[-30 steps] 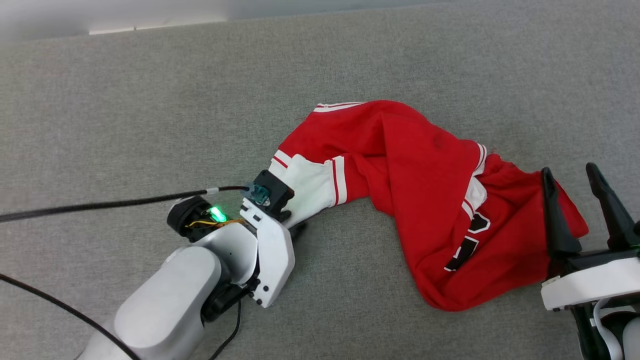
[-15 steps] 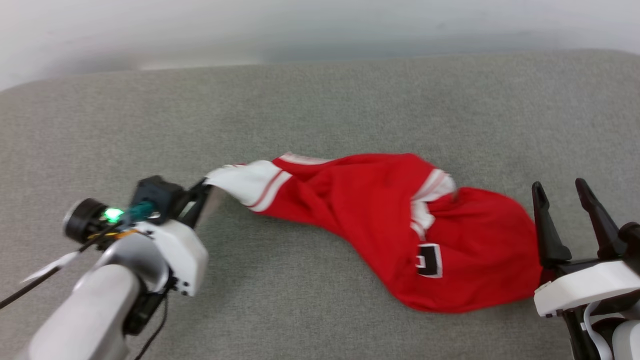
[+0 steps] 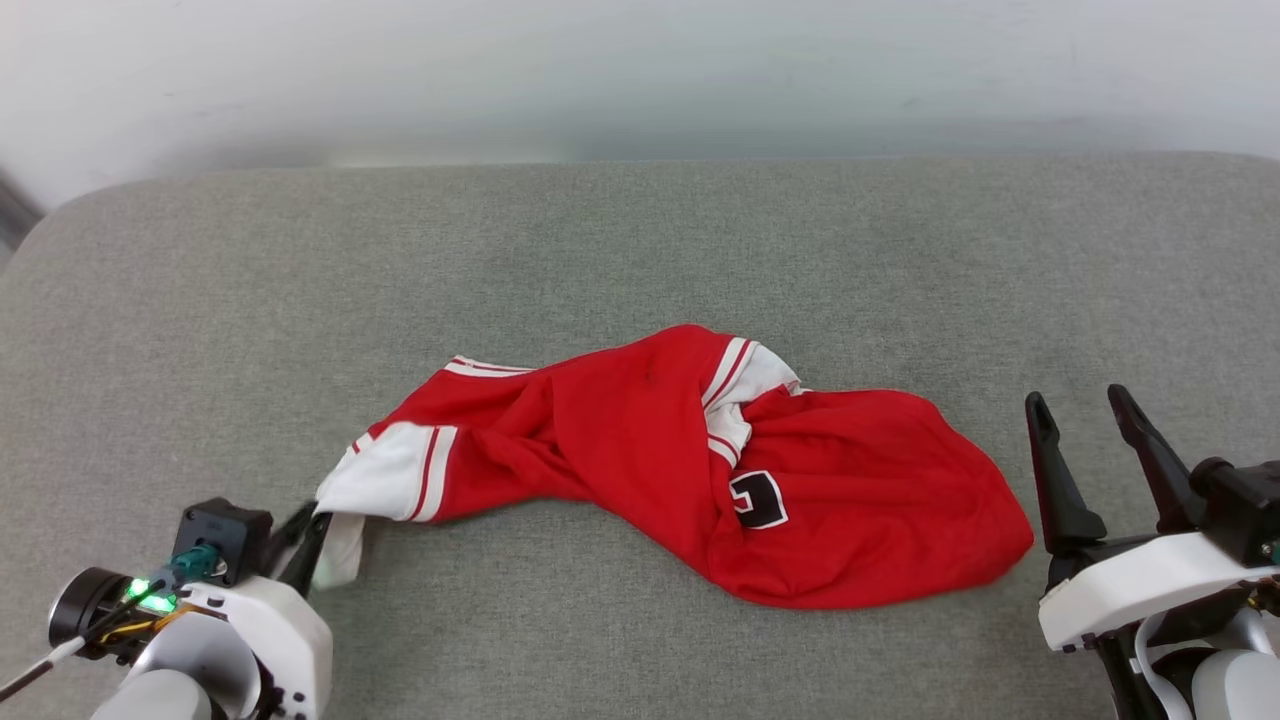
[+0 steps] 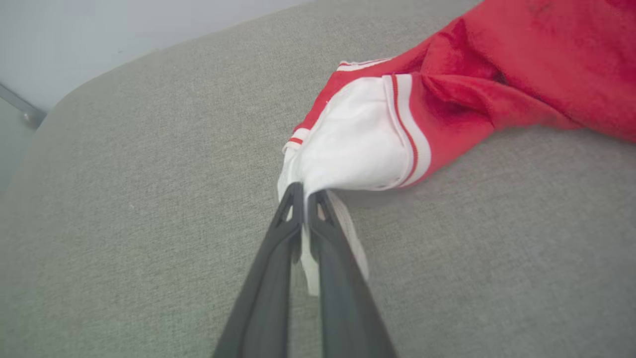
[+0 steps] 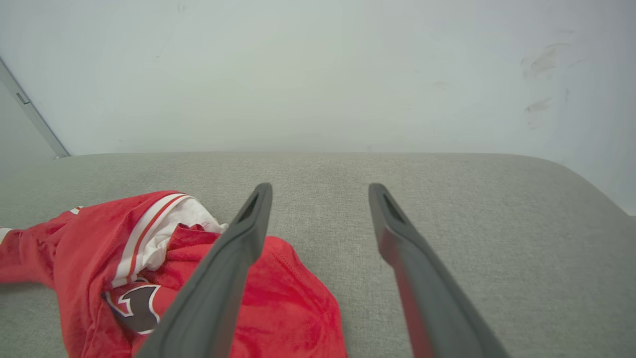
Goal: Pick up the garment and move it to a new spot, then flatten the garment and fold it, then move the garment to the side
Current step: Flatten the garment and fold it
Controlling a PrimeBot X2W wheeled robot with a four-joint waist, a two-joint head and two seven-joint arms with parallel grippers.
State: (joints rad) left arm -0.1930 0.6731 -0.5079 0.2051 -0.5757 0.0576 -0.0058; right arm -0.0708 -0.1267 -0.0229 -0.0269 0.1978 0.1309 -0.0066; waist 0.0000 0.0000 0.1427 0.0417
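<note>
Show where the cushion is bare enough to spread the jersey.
Widest bare stretch: grey cushion between red jersey and wall. A narrower strip runs in front, between left fingers and right fingers. Crowded: the middle, under the jersey.

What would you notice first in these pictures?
A crumpled bright red jersey T-shirt with white sleeves lies in the middle of the grey fabric surface. The left gripper pinches its white sleeve at lower left; the right gripper hangs open beside its right end.

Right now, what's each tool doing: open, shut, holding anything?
Left tool: shut on the garment, pinching the edge of its white sleeve.
Right tool: open, holding nothing.
</note>
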